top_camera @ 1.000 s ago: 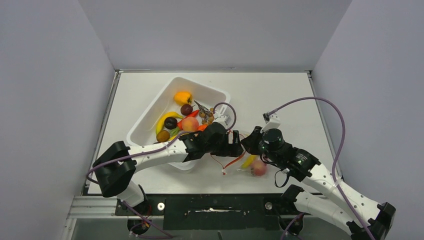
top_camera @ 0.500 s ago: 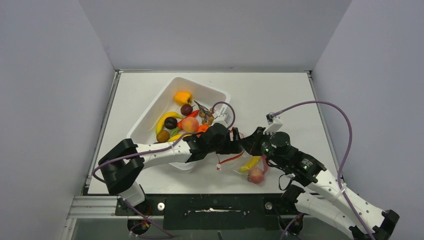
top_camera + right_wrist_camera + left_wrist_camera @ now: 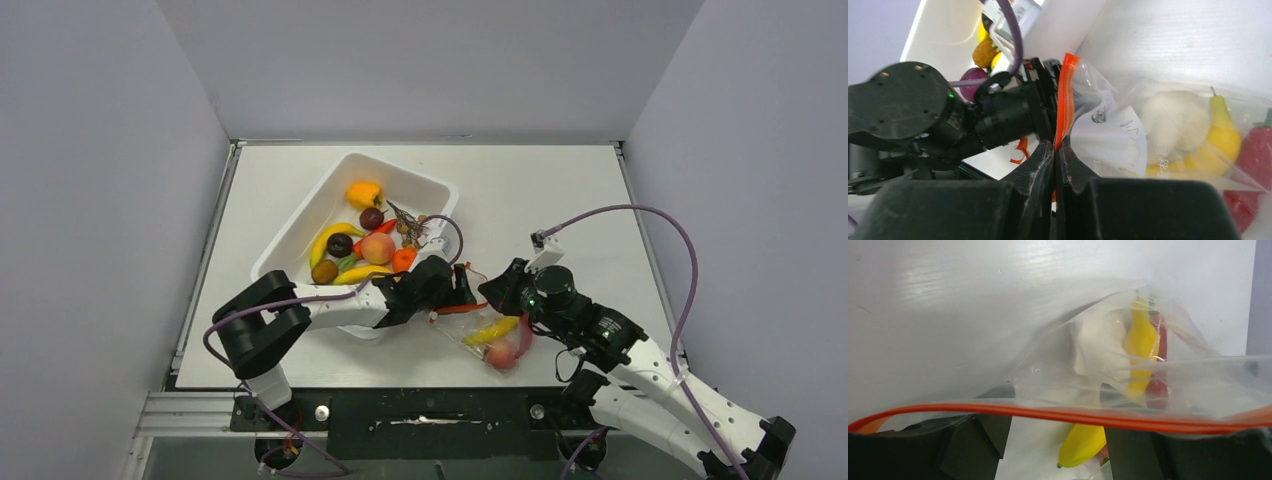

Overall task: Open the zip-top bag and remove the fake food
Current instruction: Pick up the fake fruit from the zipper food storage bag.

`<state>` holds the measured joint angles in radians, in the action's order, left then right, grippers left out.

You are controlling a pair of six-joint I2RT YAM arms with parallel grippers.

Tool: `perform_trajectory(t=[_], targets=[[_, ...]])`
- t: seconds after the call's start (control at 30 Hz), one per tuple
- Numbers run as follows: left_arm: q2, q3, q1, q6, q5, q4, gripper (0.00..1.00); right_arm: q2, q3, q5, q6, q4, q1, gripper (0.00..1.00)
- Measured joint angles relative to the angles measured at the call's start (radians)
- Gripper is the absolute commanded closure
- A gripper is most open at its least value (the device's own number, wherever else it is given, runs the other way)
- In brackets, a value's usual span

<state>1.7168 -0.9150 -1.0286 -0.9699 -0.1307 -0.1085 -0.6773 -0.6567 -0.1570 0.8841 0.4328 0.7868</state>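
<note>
Right gripper (image 3: 1054,146) clamps the zip-top bag (image 3: 472,338) by its strip (image 3: 1066,100) (anchoring it); left gripper (image 3: 1055,442), jaws apart, has the strip lying across both fingers.

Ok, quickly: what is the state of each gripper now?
Left gripper: open, at the edge of the zip-top bag.
Right gripper: shut on that bag's red zip strip.

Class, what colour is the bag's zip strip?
Red-orange; the zip strip shows best in the left wrist view.
</note>
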Motion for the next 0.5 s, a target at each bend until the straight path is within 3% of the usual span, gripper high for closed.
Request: perform_trajectory(t=[0.37, 0.5], targets=[[-0.022, 0.029, 0.055, 0.064, 0.027, 0.016, 0.37, -0.113, 0.047, 0.065, 0.034, -0.091, -0.001, 1.0], [0.024, 0.029, 0.028, 0.037, 0.056, -0.061, 0.38, -0.089, 0.047, 0.065, 0.037, -0.094, -0.003, 0.84]])
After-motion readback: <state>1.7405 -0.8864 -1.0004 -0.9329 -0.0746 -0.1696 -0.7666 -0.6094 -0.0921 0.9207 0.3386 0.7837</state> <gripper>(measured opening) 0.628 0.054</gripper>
